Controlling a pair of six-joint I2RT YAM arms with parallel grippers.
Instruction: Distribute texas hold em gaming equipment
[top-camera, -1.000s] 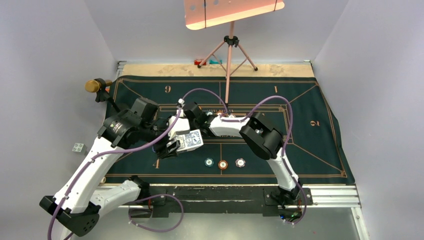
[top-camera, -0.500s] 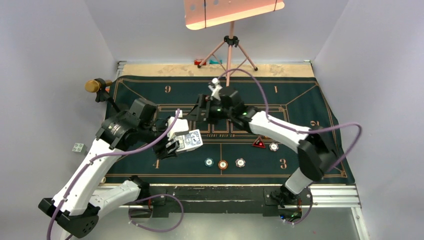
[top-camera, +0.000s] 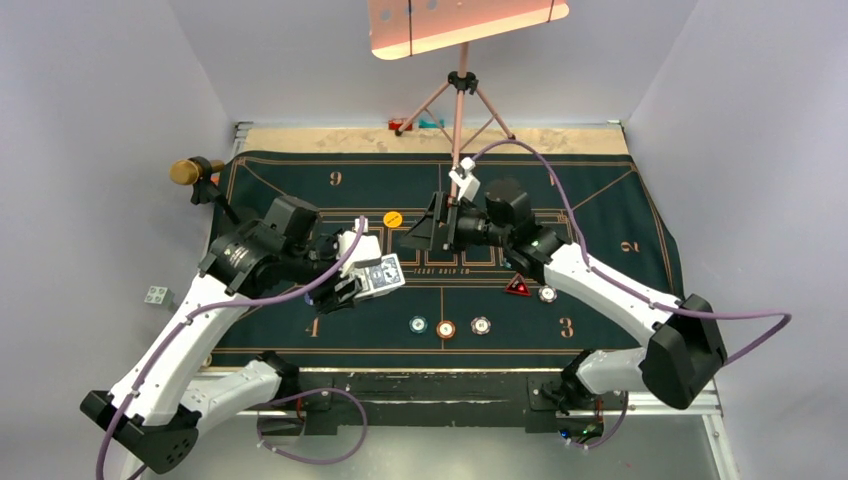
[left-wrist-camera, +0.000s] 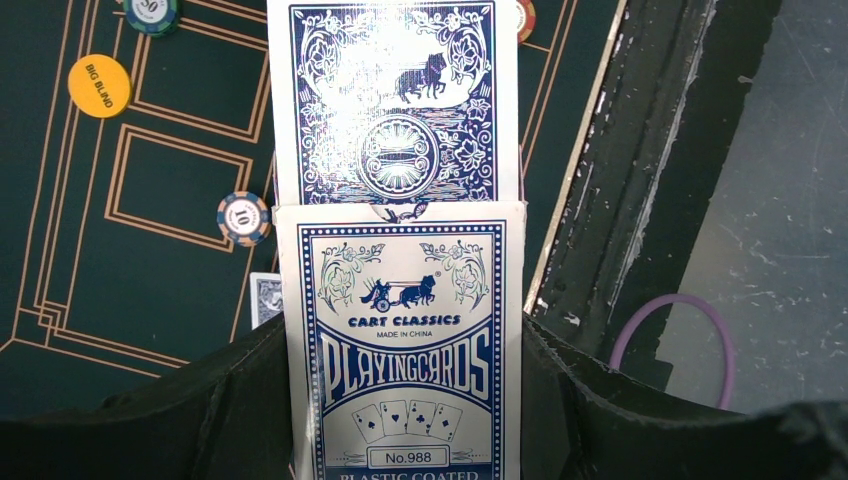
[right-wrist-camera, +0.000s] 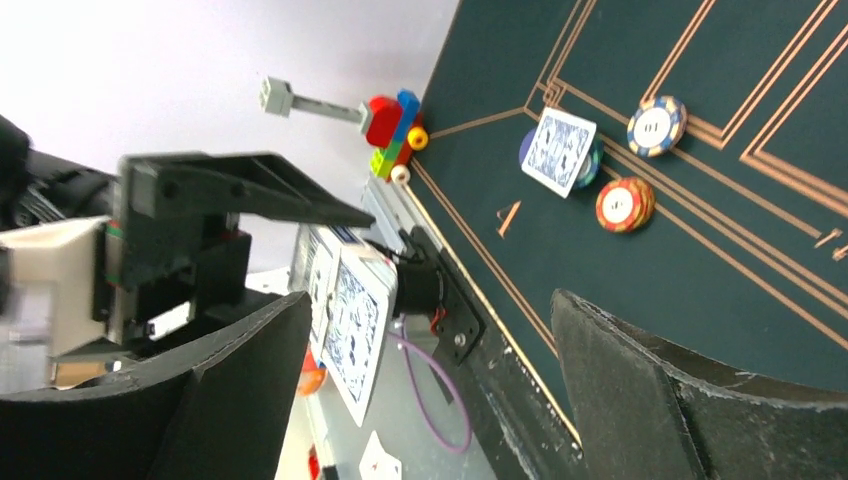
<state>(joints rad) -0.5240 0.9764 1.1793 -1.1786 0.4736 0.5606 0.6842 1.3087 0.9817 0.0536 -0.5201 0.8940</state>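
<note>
Holding a card box (top-camera: 383, 273) above the left part of the green mat (top-camera: 620, 200), the left gripper (top-camera: 358, 286) is clamped on the box's sides, and a blue-backed card (left-wrist-camera: 395, 100) is seen sticking partway out of the box. The right gripper (top-camera: 428, 232) is held above the middle of the mat, its jaws spread wide apart with nothing between them. A yellow disc (top-camera: 393, 218) is laid just left of it. A row of three chips (top-camera: 446, 328) is set along the near edge. A red triangle (top-camera: 517, 285) and a white chip (top-camera: 547, 294) are placed side by side to the right of that row.
</note>
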